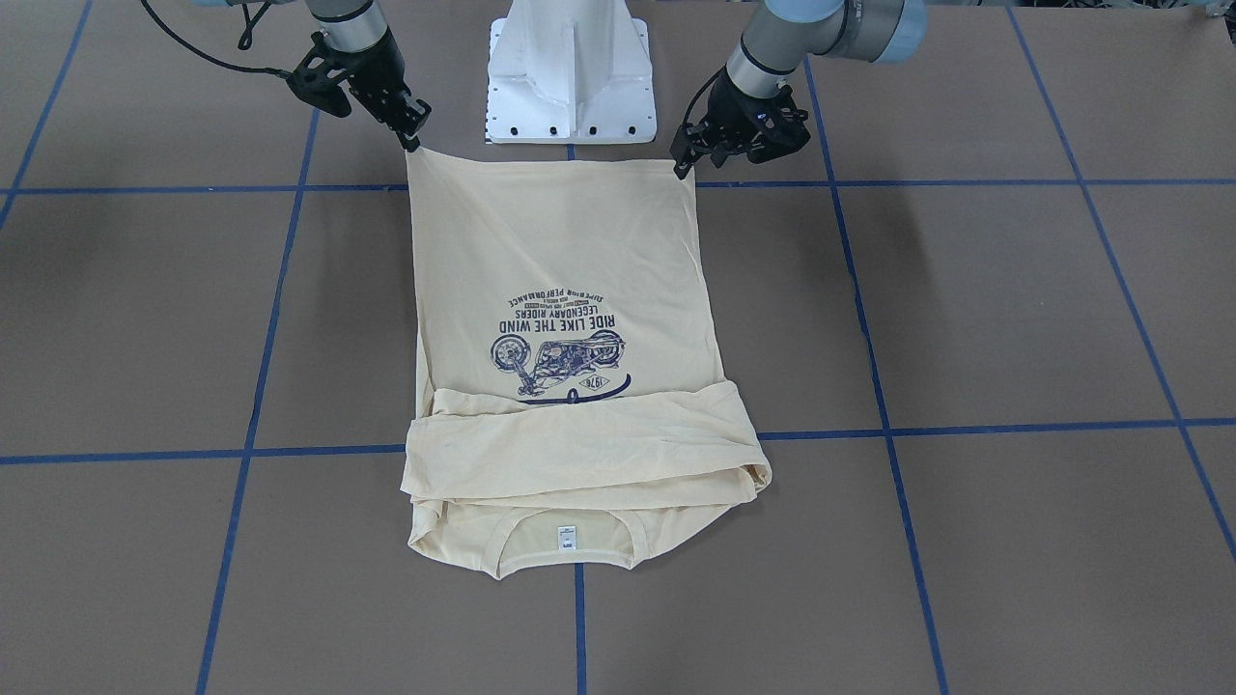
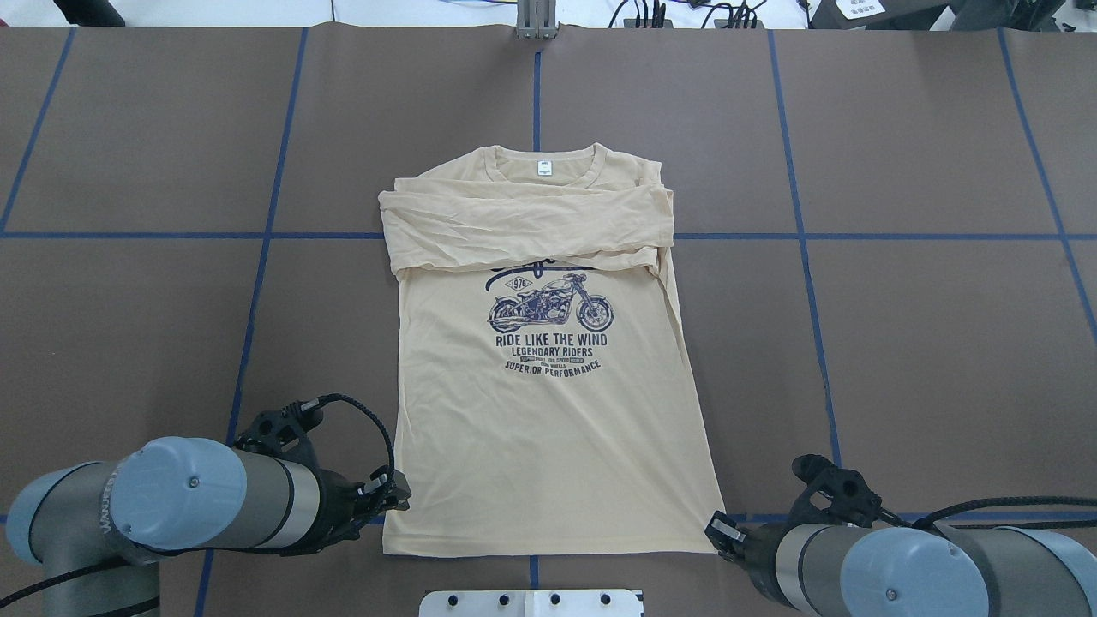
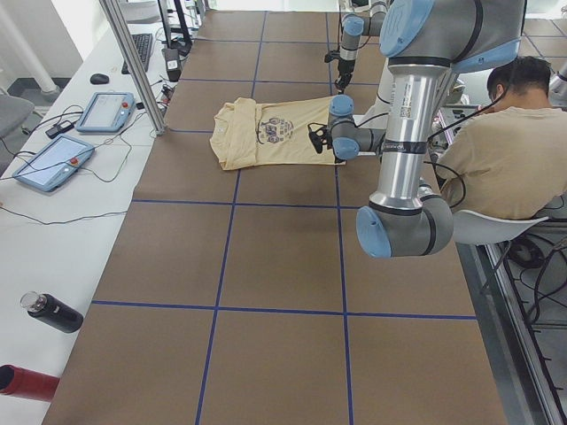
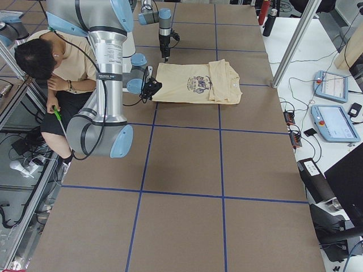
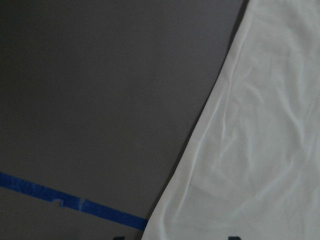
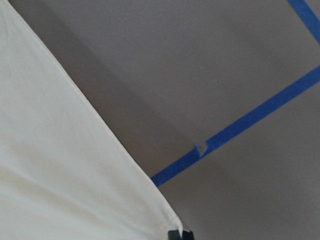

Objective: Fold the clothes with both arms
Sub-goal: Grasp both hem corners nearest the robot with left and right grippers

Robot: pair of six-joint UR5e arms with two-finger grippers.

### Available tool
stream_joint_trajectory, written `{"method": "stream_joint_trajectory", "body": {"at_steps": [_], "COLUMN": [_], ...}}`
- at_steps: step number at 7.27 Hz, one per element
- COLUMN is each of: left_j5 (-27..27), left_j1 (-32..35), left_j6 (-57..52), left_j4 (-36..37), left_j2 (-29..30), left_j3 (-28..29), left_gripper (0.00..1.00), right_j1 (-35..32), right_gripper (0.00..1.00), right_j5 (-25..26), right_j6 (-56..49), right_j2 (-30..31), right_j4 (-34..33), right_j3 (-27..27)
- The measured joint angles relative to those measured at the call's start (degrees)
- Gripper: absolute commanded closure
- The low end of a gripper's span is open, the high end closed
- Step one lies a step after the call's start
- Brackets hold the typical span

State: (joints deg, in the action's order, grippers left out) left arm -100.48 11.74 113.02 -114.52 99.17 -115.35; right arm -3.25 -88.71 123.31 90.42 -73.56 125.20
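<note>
The cream-yellow shirt (image 1: 560, 251) (image 2: 548, 446) lies flat, print up, on the brown table. Its sleeves are folded across the chest just below the collar and its white neck label (image 2: 544, 168). The hem faces the robot. My right gripper (image 1: 413, 140) (image 2: 716, 530) sits at one hem corner, and in its wrist view the fingertips (image 6: 180, 234) are shut on that corner of cloth (image 6: 60, 175). My left gripper (image 1: 682, 166) (image 2: 396, 500) is at the other hem corner. Its wrist view shows two tips standing apart, with the shirt's edge (image 5: 260, 150) between them.
The white pedestal base (image 1: 570, 77) stands just behind the hem. Blue tape lines (image 2: 536, 94) grid the table. A person (image 3: 514, 150) (image 4: 51, 62) sits behind the robot. Control tablets (image 3: 53, 164) (image 4: 334, 122) and bottles (image 3: 53, 312) lie on the side bench.
</note>
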Motion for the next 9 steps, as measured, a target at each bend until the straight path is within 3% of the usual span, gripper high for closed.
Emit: {"method": "stream_joint_trajectory", "body": {"at_steps": [6, 7, 8, 9], "left_j5": [1.9, 2.0, 2.0, 2.0], "left_j1": [-3.7, -4.0, -4.2, -4.3], "left_j6": [4.6, 4.7, 4.9, 5.1], "left_j4": [0.0, 0.0, 0.0, 0.0], "left_j2": [0.2, 0.2, 0.3, 0.4], "left_j3": [0.6, 0.8, 0.9, 1.0], "left_gripper": [0.46, 0.54, 0.7, 0.7], "right_j1": [-0.1, -0.1, -0.1, -0.1], "right_gripper": [1.0, 1.0, 1.0, 1.0], "right_j5": [0.0, 0.0, 0.0, 0.0], "right_j6": [0.0, 0.0, 0.0, 0.0], "right_j2": [0.0, 0.0, 0.0, 0.0], "right_j4": [0.0, 0.0, 0.0, 0.0], "right_j3": [0.4, 0.4, 0.4, 0.4]}}
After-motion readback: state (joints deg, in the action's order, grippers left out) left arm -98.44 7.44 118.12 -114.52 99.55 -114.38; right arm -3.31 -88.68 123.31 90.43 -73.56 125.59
